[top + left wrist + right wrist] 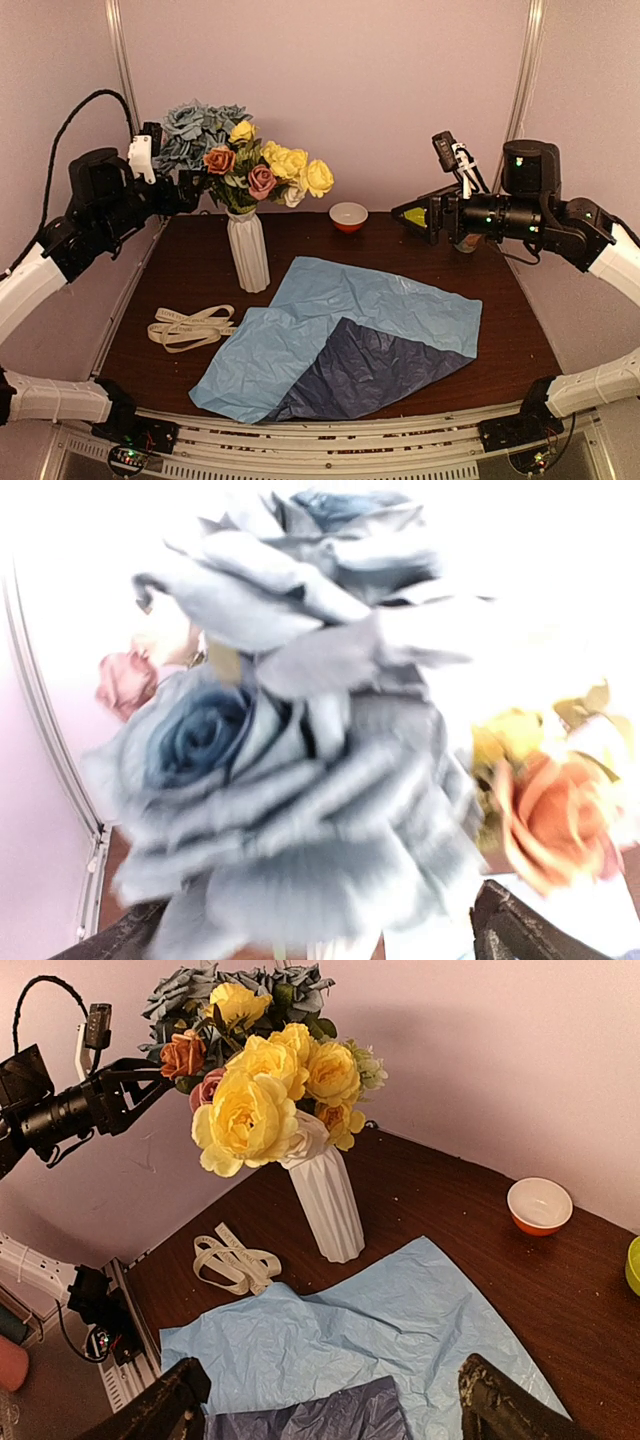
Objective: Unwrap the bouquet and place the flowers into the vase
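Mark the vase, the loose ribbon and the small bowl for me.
vase (249,255), top external view, ribbed body.
ribbon (190,325), top external view, looped middle.
bowl (348,214), top external view, white inside.

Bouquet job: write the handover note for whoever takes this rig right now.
Left hand: open, raised right beside the blue blooms; whether it touches them cannot be told.
Right hand: open, empty, raised over the far right of the table.
Flowers: upright in the white vase, far left.
Wrapping paper: spread flat mid-table, nothing on it.
Ribbon: loose on the table, left of the paper.
Done: bouquet unwrapped, flowers in the vase.
Left: probably only drawing both arms back without knocking the blooms.
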### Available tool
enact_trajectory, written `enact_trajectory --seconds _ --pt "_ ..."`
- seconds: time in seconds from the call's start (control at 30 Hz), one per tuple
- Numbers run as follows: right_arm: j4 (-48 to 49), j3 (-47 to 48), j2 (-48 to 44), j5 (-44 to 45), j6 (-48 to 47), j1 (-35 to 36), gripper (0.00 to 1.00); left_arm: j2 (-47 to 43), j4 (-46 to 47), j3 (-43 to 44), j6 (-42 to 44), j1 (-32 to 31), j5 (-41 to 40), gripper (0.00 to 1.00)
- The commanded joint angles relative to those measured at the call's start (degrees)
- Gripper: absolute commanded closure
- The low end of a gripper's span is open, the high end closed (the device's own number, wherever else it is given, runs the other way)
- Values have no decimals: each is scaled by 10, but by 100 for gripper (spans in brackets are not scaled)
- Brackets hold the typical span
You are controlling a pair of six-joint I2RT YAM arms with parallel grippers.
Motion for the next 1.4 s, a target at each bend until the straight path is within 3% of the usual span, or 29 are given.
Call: enact_trajectory --seconds 0.0,0.23,0.5,0.63,0.73,0.83,0.97,1.2,1.37 --pt "14 11 -6 12 -15 4 13 -56 -83 12 -7 -1 26 2" --pt "29 26 1 15 -17 4 13 -124 -136 37 -9 -2 -15 2" --pt "-23 195 86 117 -83 -8 0 -55 -232 248 81 -1 -226 2" --pt "-61 321 151 131 -95 -80 0 4 -243 341 157 2 -289 2" --pt "-67 374 182 133 -83 -155 0 25 -227 356 176 11 -307 2" --pt "-54 356 184 154 -53 -209 0 20 -211 308 155 39 -315 1" --pt "-29 265 152 187 -3 -256 0 -25 -179 187 96 124 -272 2" --pt "52 22 22 276 0 -262 0 -144 -94 -88 -9 179 -228 2" --pt "191 -214 -120 262 -49 -262 0 -252 -4 -272 -52 179 -232 2"
